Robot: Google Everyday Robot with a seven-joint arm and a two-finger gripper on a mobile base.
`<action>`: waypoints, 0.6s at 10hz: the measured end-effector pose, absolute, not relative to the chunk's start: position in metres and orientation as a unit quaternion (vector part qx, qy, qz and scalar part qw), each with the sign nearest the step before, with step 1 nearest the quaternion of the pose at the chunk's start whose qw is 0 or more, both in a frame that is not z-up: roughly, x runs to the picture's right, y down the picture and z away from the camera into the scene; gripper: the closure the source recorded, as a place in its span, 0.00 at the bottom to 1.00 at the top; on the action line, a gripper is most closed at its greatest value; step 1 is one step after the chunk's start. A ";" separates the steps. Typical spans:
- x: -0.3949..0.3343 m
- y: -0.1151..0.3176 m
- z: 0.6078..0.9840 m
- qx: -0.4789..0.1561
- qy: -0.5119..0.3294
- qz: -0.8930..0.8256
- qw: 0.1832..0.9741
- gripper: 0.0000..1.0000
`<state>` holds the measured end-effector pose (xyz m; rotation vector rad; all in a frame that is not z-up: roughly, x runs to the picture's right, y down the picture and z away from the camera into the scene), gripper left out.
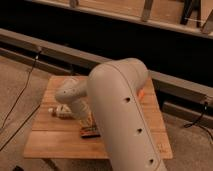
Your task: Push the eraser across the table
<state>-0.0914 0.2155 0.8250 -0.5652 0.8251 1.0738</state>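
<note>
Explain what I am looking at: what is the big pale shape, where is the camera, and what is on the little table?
The pale shape is a robot's arm, seen by the one camera, which looks down past it. The arm bends toward the picture's left and down to its gripper, low over the small wooden table and mostly hidden by the arm. Beside it lies a dark flat eraser, which the robot is to push. A white bottle-like thing lies further left, and something orange peeks out behind the arm. Nothing is visibly held.
</note>
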 end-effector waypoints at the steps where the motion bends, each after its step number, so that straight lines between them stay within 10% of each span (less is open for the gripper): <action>1: -0.084 0.220 0.819 -0.257 0.384 0.492 0.738 1.00; 6: -0.063 0.238 0.804 -0.258 0.408 0.494 0.723 1.00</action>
